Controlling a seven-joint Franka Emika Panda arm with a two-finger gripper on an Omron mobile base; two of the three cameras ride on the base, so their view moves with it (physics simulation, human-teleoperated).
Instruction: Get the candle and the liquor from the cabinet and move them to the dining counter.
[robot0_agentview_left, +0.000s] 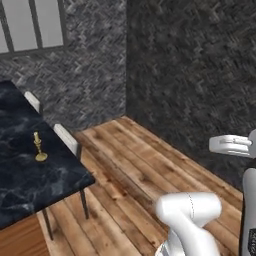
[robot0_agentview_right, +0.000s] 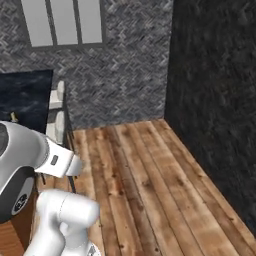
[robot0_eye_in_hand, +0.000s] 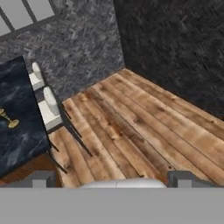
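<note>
The candle (robot0_agentview_left: 38, 147) stands upright on the dining counter (robot0_agentview_left: 30, 185) at the left, near its right edge, with white stools (robot0_agentview_left: 67, 139) tucked along that edge. To the right, bare wooden floor (robot0_agentview_left: 145, 165) runs to the dark walls. The gripper (robot0_eye_in_hand: 112, 178) hangs over this floor with its jaws spread wide, grasping nothing.

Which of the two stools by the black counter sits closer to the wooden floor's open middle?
The nearer stool, beside the counter corner; the other stool stands farther back toward the window wall.
</note>
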